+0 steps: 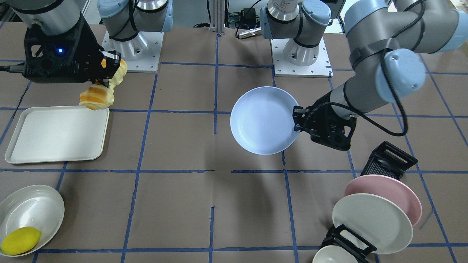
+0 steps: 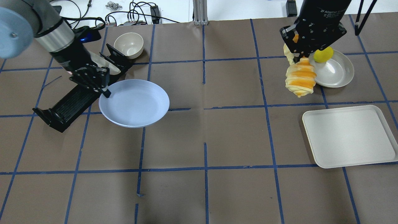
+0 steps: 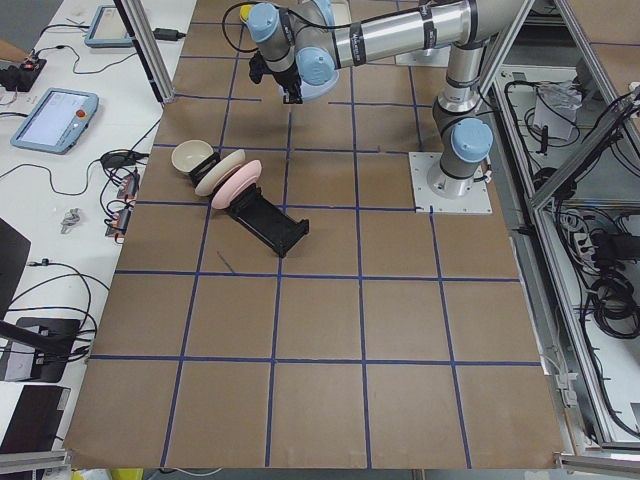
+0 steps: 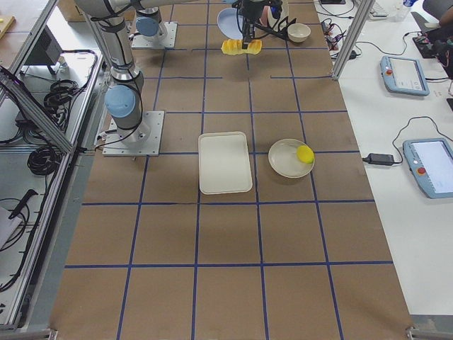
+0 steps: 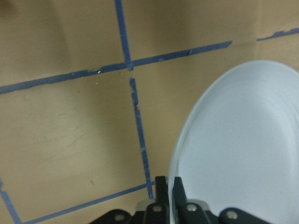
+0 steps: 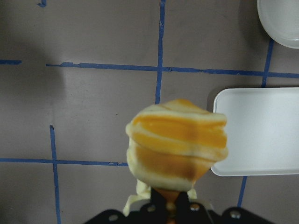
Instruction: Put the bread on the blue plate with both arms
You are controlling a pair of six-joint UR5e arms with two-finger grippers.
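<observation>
— Where is the bread?
— Upper right of the overhead view. The bread (image 2: pixel 300 77) is held crosswise in the right gripper (image 2: pixel 300 56), whose jaws are clamped around its middle. It is in the air and rests in no container, near the shallow white dish (image 2: pixel 337 73) and the cream tray (image 2: pixel 348 137).
— And the blue plate?
— Left of centre in the same view. The left gripper (image 2: pixel 105 92) has its jaws closed on the rim of the blue plate (image 2: pixel 134 102). The plate is held off the table with a shadow beneath it, well apart from the bread.
— What sits in the other dishes?
— A lemon (image 1: pixel 20 240) lies in the white dish, lower left of the front-facing view. At lower right, a pink plate (image 1: pixel 395 188) and a cream-white plate (image 1: pixel 373 223) stand on edge in the black rack (image 1: pixel 389 160). A small bowl (image 2: pixel 128 45) sits just beside the rack's end.
</observation>
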